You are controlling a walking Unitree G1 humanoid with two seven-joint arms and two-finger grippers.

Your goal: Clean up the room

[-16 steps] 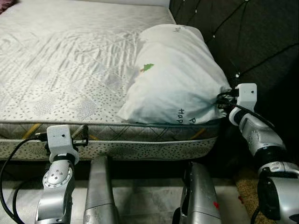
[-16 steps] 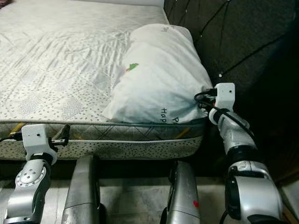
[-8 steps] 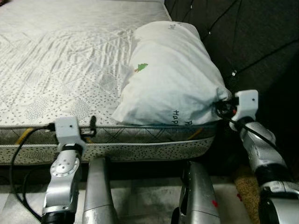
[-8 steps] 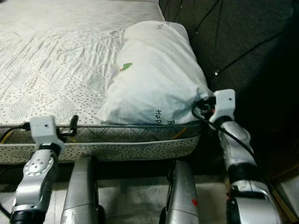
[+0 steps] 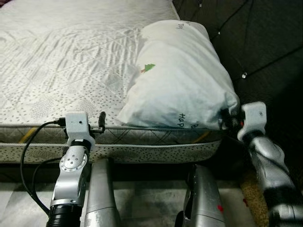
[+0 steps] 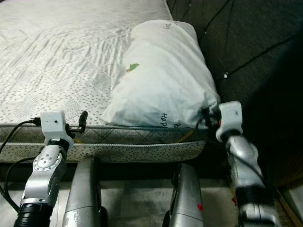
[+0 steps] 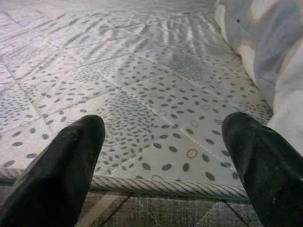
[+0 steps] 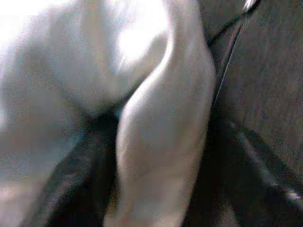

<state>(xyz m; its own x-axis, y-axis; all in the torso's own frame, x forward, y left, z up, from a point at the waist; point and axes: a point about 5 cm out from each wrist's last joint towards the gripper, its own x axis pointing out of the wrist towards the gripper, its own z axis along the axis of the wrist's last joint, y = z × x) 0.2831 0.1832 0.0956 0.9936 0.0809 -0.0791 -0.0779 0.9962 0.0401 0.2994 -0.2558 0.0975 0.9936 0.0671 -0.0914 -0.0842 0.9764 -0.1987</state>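
While the pillow (image 5: 182, 80) lies at the bed's (image 5: 71, 61) right edge beside the headboard (image 5: 255, 42), the right gripper (image 8: 161, 156) is open around its corner; the left gripper (image 7: 163, 142) hovers wide open over the mattress edge.

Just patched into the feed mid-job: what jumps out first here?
A big white pillow lies at the right end of the bare quilted mattress, against the dark tufted headboard. The right gripper is open around the pillow's near corner, fabric bunched between its fingers. The left gripper is open at the mattress's front edge, holding nothing.
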